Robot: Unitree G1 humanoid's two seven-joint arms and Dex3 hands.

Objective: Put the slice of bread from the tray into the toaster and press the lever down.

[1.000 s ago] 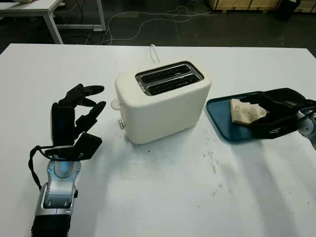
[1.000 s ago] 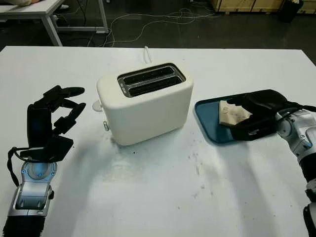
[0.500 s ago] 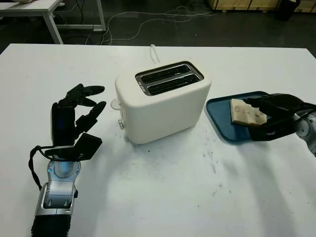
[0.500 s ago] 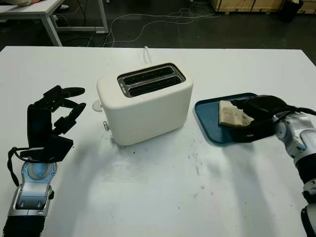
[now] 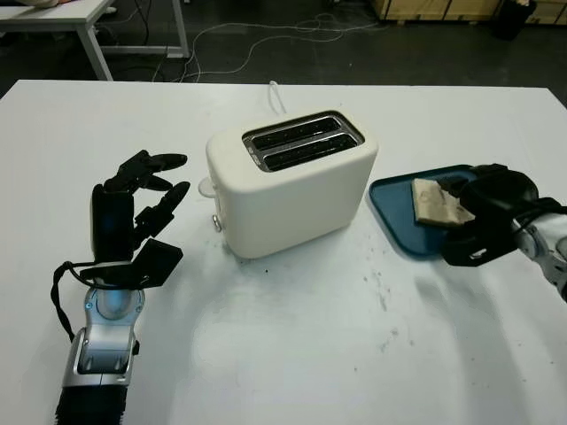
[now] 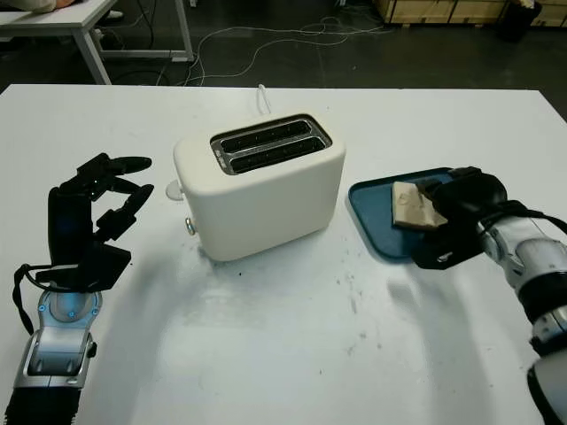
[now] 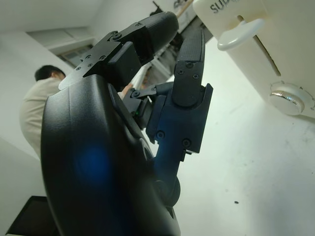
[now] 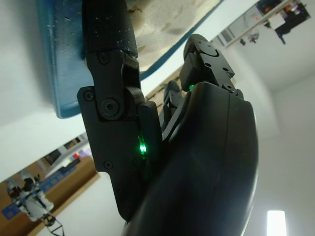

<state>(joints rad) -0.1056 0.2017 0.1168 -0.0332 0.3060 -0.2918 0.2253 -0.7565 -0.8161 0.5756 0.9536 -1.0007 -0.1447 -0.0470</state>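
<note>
A cream two-slot toaster [image 5: 292,181] stands mid-table, slots [image 5: 304,142] empty, with its white lever [image 5: 206,186] up on its left end above a round knob [image 5: 217,224]. To its right lies a blue tray [image 5: 394,208] carrying the slice of bread [image 5: 437,202]. My right hand [image 5: 478,217] is at the tray's right side. Its fingers curl over the slice's right edge and its thumb sits underneath, but it is not yet shut on the slice. The right wrist view shows a finger [image 8: 106,29] crossing the bread [image 8: 162,19] and tray [image 8: 54,64]. My left hand [image 5: 142,199] is open, left of the toaster.
The white table [image 5: 292,354] stretches bare in front of the toaster. The toaster's cord [image 5: 276,93] runs off the far edge. Beyond are a dark floor with cables and another table [image 5: 89,18]. A person [image 7: 37,103] shows behind my left hand in the left wrist view.
My right hand has turned and drawn back slightly, going from lying over the bread to standing open at its right edge, and the slice still lies on the tray. The left hand has not moved.
</note>
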